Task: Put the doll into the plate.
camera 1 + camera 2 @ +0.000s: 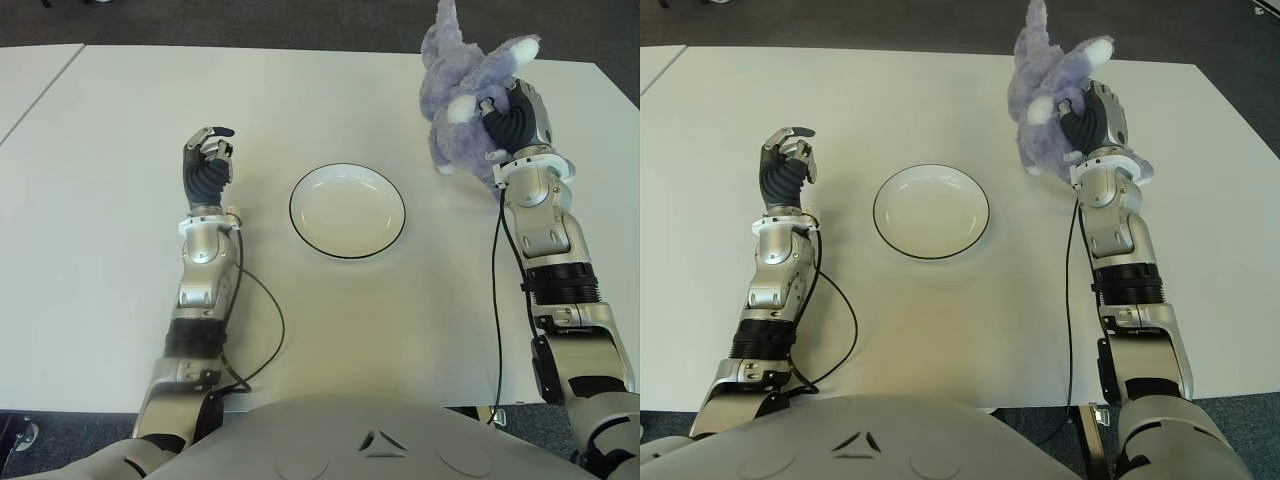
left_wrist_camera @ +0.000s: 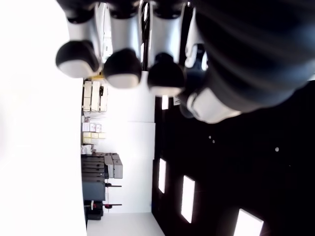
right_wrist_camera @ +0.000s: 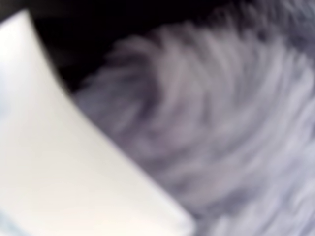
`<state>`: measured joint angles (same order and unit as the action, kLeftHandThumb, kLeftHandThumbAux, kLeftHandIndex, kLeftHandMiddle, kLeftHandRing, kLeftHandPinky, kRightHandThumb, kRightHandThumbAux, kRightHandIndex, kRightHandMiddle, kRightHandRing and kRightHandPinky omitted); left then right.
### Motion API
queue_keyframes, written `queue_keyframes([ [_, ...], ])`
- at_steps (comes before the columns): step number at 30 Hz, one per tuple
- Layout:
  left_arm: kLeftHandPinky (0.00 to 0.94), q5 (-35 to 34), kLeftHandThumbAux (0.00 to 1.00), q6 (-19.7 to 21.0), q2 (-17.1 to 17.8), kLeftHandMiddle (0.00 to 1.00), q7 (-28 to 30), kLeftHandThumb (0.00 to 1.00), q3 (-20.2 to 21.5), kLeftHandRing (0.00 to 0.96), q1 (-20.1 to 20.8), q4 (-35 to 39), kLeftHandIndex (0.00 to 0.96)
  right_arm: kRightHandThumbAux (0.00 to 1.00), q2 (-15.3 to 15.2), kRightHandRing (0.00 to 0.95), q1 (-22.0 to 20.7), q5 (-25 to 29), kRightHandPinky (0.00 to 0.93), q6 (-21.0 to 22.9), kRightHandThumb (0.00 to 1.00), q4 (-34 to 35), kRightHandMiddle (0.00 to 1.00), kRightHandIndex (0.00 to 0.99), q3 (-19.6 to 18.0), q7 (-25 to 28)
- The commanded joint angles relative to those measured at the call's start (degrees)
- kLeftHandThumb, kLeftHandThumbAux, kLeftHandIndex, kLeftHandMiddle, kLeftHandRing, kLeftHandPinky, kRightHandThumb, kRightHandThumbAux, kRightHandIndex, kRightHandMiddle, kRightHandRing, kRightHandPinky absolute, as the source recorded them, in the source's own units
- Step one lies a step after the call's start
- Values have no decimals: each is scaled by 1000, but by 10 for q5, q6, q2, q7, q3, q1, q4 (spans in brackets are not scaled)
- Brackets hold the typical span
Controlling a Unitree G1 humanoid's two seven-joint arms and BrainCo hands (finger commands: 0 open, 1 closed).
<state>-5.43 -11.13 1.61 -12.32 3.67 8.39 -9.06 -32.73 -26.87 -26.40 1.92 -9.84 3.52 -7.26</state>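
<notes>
To the plate's (image 1: 347, 211) right, my right hand (image 1: 512, 120) grips the doll (image 1: 465, 95); my left hand (image 1: 207, 160) curls empty on the other side

A broad white rectangular table (image 1: 120, 280) with a smooth matte top fills most of both eye views, and a second white tabletop (image 1: 25, 75) of the same look shows at the far left, the two set apart by a thin dark seam. Beyond the far edge of the tables runs a dark grey carpeted floor (image 1: 250, 20). In the left wrist view a room shows in the background, with stacked pale shelving or boxes (image 2: 93, 105), dark grey cabinets (image 2: 101, 172) next to them, and a row of bright rectangular light panels (image 2: 188, 196) on a black surface.
</notes>
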Motion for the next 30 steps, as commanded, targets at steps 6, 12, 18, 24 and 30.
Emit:
queue_keyframes([
  [6,875,13,703,8,-36,868,-8,712,-6,874,-43,-43,443,678,-8,897,3,-35,891,-62,856,32,532,400,2,-12],
  [12,878,14,702,5,-37,870,-5,712,-7,875,-37,-49,443,677,-8,918,-1,-57,891,-91,855,39,537,408,4,-17],
  [18,881,19,702,0,-36,871,-6,713,-8,876,-33,-56,443,676,-3,920,-2,-61,888,-112,855,48,537,410,1,-18],
  [24,879,27,701,4,-37,866,-10,713,-9,872,-29,-58,444,676,3,915,5,-58,888,-116,855,82,539,411,-1,-5],
  [30,877,29,701,10,-38,865,-9,713,-9,871,-27,-59,444,677,12,896,15,-27,886,-120,854,110,541,405,-6,23],
])
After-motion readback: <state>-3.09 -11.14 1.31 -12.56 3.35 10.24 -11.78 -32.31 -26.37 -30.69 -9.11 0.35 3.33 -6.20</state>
